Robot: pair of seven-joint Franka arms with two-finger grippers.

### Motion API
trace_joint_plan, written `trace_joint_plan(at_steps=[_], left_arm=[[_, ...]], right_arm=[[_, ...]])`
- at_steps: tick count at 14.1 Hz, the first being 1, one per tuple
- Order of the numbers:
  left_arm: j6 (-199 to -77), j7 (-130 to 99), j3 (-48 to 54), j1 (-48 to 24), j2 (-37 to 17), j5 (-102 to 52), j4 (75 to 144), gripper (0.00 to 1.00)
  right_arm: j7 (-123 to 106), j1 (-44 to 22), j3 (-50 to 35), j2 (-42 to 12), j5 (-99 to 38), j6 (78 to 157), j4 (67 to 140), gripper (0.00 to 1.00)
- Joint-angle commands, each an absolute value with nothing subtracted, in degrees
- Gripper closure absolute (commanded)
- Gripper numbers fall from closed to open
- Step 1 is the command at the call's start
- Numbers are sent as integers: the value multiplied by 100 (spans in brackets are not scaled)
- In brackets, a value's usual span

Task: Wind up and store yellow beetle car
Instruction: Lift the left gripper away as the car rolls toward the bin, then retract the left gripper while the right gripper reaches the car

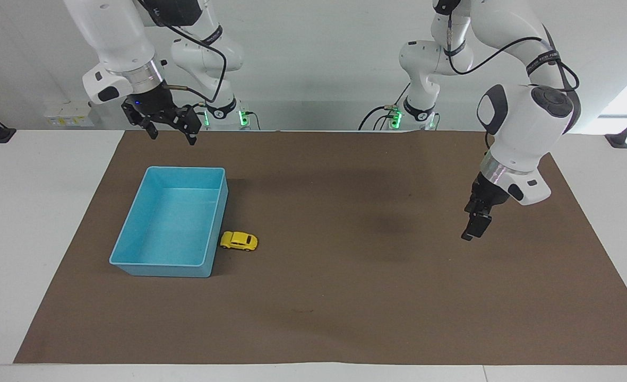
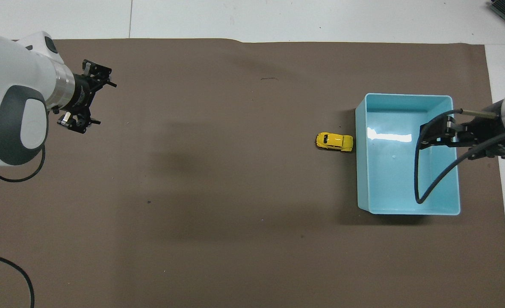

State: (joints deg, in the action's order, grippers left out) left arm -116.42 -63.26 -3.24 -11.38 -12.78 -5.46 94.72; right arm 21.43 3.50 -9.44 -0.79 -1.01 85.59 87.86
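The yellow beetle car (image 1: 238, 241) stands on the brown mat, against the outer wall of the blue bin (image 1: 132, 262) on the side toward the left arm's end. It also shows in the overhead view (image 2: 334, 141), touching the bin (image 2: 406, 96), which holds nothing. My right gripper (image 1: 170, 132) is open and empty, high in the air over the bin's end nearer to the robots; the overhead view shows the right gripper (image 2: 423, 137) too. My left gripper (image 1: 471, 232) is open and empty, over bare mat near the left arm's end (image 2: 100, 102), well away from the car.
The brown mat (image 1: 345, 297) covers most of the white table. A black cable (image 2: 432, 184) hangs from the right arm over the bin. Nothing else lies on the mat.
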Motion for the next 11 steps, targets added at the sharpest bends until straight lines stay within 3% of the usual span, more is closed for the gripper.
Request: trace_joint_plan(at_steps=[1,11], left_arm=[[-11294,-5444,-316,-1002,-1239,-527,9282,0],[-10899,-2683,-316,-984,-1081,-36,9264,0]], right_arm=[[2853,255,-1002,-97,-167,8552,8763,0],[6106,-88,-1002,-264,-176,9016,9025,0]])
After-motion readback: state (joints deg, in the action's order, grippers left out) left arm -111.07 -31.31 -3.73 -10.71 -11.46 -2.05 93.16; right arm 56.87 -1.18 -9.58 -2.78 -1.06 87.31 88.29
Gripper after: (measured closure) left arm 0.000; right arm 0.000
